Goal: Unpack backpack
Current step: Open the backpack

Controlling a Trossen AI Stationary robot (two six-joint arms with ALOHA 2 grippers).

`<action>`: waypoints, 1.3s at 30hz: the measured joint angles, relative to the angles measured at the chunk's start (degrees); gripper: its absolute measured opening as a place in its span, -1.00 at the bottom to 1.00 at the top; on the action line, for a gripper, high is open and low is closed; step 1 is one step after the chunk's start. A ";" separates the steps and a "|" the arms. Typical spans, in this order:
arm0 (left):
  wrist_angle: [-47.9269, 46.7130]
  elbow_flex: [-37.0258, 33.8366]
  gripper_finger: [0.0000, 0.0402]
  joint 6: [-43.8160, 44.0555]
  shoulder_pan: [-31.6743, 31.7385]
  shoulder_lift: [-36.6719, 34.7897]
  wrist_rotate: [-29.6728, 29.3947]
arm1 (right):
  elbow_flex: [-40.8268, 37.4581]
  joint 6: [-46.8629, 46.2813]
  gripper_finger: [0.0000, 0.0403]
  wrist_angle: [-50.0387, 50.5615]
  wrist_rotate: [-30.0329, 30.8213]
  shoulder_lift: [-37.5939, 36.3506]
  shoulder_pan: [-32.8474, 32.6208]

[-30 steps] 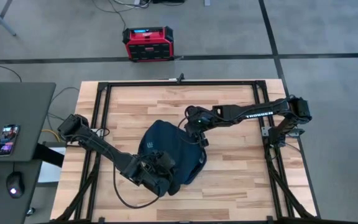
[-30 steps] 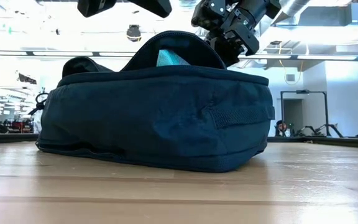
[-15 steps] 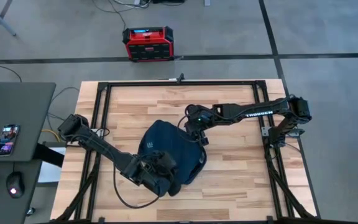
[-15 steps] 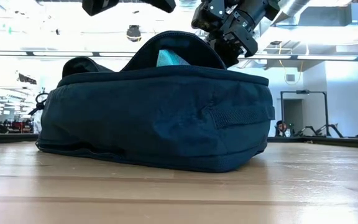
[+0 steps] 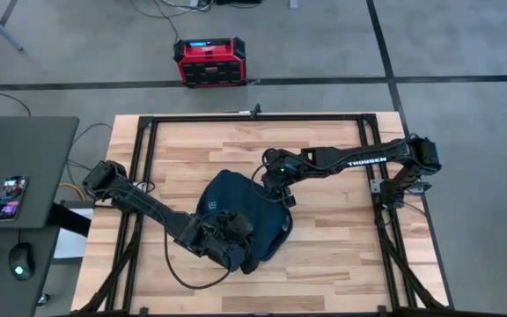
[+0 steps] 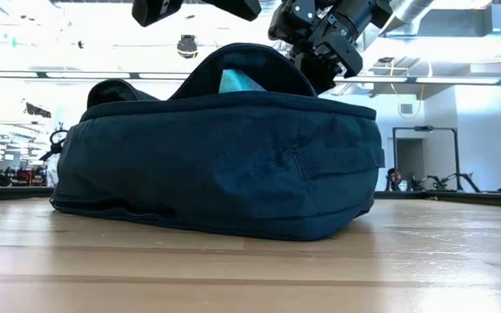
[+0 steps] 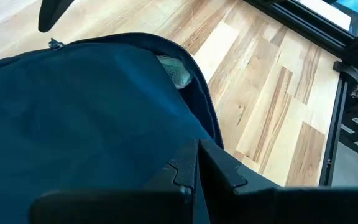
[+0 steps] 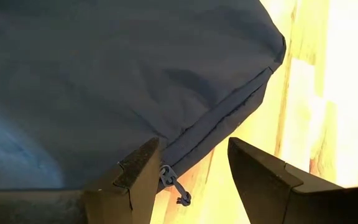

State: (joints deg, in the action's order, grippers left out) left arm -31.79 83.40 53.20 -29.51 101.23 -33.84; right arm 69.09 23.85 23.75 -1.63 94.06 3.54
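Backpack (image 5: 236,214) lies flat on my counter (image 5: 324,255), long axis diagonal (opening near-right); right end effector (image 8: 191,171) open beside its zipper, left end effector (image 5: 234,239) closed above it.

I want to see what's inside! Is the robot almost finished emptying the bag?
Not yet. The backpack lies flat on the table, and nothing has been taken out. Its zipper looks partly open: something pale teal peeks from the gap. The right tool is open at the zipper pull. The left tool hovers over the bag, seemingly shut. Opening it wider and lifting everything out remain.
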 joint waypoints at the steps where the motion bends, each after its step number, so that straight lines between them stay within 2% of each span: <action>1: 0.00 0.00 -1.00 -0.07 -0.01 -0.02 0.07 | 0.00 -0.01 -0.11 0.00 0.00 0.01 -0.01; 39: 0.00 0.00 -1.00 -2.95 -0.01 0.00 0.03 | -0.01 -1.71 -0.11 1.57 -0.15 0.00 -0.01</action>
State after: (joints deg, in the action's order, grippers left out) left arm -31.79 83.40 50.24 -29.52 101.23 -33.80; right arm 69.08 22.14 25.32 -1.78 94.06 3.53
